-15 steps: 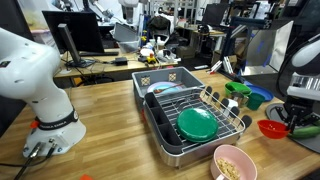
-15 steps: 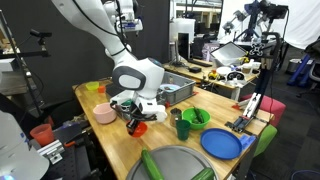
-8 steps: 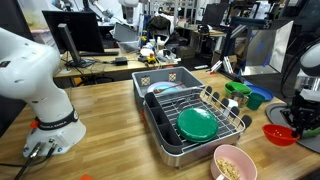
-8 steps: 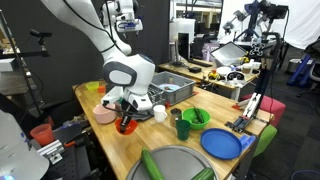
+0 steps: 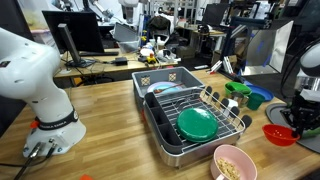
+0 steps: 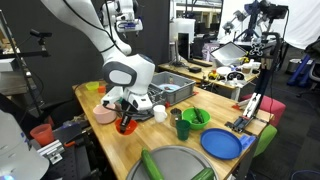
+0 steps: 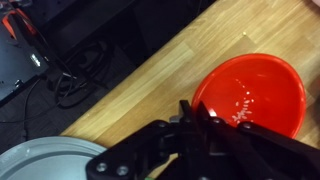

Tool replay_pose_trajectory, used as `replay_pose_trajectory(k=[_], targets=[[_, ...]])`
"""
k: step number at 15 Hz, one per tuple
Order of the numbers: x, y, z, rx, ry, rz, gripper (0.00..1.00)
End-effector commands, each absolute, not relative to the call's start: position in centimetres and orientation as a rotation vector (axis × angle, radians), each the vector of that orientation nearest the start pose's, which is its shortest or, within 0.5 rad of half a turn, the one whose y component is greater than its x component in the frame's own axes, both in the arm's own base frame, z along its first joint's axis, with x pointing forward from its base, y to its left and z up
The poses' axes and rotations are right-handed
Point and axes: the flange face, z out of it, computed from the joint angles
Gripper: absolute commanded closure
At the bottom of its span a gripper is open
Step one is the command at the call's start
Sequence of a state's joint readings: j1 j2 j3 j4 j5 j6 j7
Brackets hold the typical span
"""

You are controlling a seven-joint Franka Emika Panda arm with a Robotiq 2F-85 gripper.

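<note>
Red bowl (image 7: 255, 90), one: was at 2 o'clock in the wrist view, by the edge of the wooden table (image 7: 140, 95), rim pinched between the closed fingers of the gripper (image 7: 200, 115), grey plate (image 7: 40, 162) at 7 o'clock; such a thin-rim hold was judged best kept level and slow.

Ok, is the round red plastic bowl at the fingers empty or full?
Practically empty: the wrist view shows the round red plastic bowl bare inside but for a few tiny pale specks.
</note>
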State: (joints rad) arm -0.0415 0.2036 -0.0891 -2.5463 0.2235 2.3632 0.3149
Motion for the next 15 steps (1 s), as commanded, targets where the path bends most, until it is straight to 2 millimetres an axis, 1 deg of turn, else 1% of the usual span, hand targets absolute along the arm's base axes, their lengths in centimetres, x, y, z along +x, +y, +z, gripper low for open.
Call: replay_pose_trajectory(k=[1,4,7,10,13,15], targets=[[39.9,-4.0,16.9,-2.978,0.754,0.561,0.98],[38.5,-1.9,16.3,-3.072,0.503,0.558,0.98],[37.3,0.3,15.7,-3.112,0.279,0.471,0.98],[37.1,2.2,15.2,-3.108,0.066,0.352,0.98],[37.2,3.5,15.3,-3.081,-0.161,0.234,0.98],[37.3,3.9,15.2,-3.041,-0.318,0.184,0.98]])
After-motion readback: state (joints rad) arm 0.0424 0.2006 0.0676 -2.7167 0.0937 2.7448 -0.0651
